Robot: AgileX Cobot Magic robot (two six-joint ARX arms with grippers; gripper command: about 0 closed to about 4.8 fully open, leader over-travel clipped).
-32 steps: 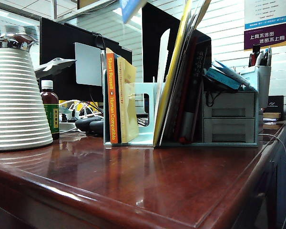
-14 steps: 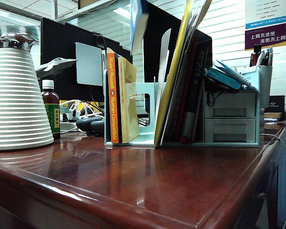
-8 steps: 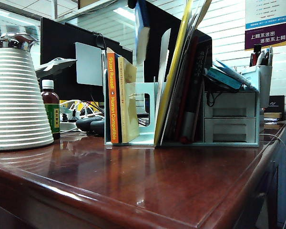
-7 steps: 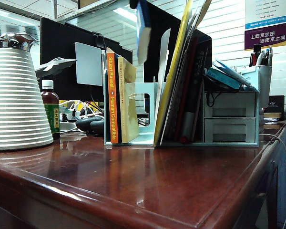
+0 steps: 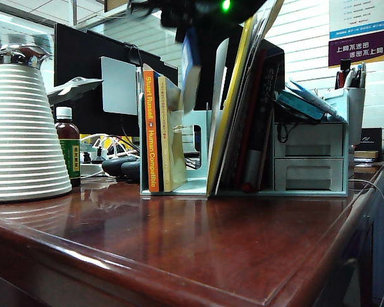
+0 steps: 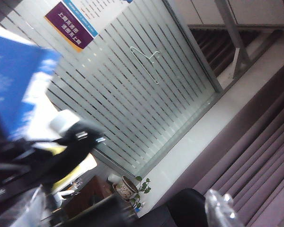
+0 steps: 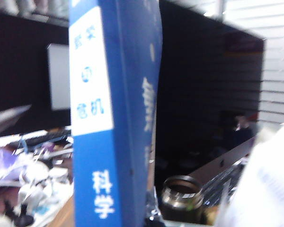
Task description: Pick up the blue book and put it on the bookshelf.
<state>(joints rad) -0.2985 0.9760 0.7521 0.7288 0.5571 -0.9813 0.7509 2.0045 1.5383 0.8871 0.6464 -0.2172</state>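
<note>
Overhead, the right gripper (image 5: pixel 193 19) jaws pinch the blue book (image 7: pixel 114 113), white-lettered spine upright; left gripper jaws spread.

the right arm reaches in at the top of the exterior view, a dark blurred mass with a green light glowing on it, its right gripper (image 5: pixel 187 29) pointing down from above and closed on the upper end of the blue book (image 5: pixel 191 70), which hangs upright beneath it. its fingers cannot be made out. the left gripper's jaws stand wide apart; the left wrist view shows its fingertips.
</note>
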